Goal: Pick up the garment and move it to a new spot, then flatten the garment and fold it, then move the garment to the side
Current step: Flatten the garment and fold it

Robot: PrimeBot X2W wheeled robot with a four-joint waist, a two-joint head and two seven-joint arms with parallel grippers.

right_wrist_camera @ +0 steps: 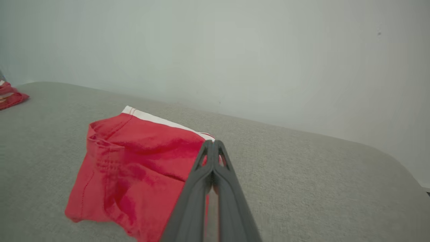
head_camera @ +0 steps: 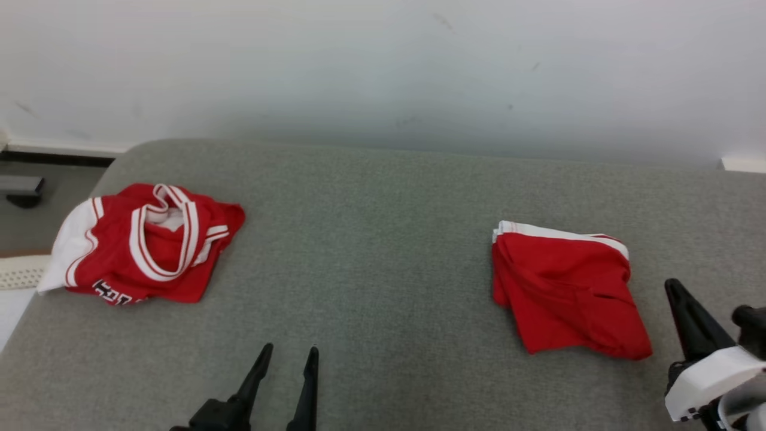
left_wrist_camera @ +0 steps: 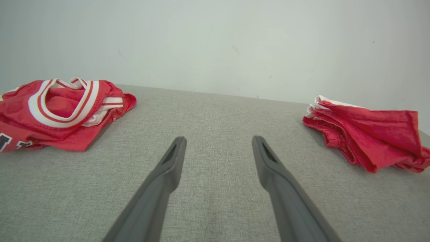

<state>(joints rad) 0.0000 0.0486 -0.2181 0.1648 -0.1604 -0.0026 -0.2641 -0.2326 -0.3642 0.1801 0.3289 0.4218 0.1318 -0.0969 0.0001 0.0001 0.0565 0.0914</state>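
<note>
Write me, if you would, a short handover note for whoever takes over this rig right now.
Left gripper: open and empty, over the bare grey surface between the two garments.
Right gripper: shut, with no cloth seen in it, just right of the folded red garment.
Done: that garment lies folded on the robot's right side.
Left: the red and white jersey lies crumpled at the left edge. It probably needs picking up, flattening, folding and setting aside next.
</note>
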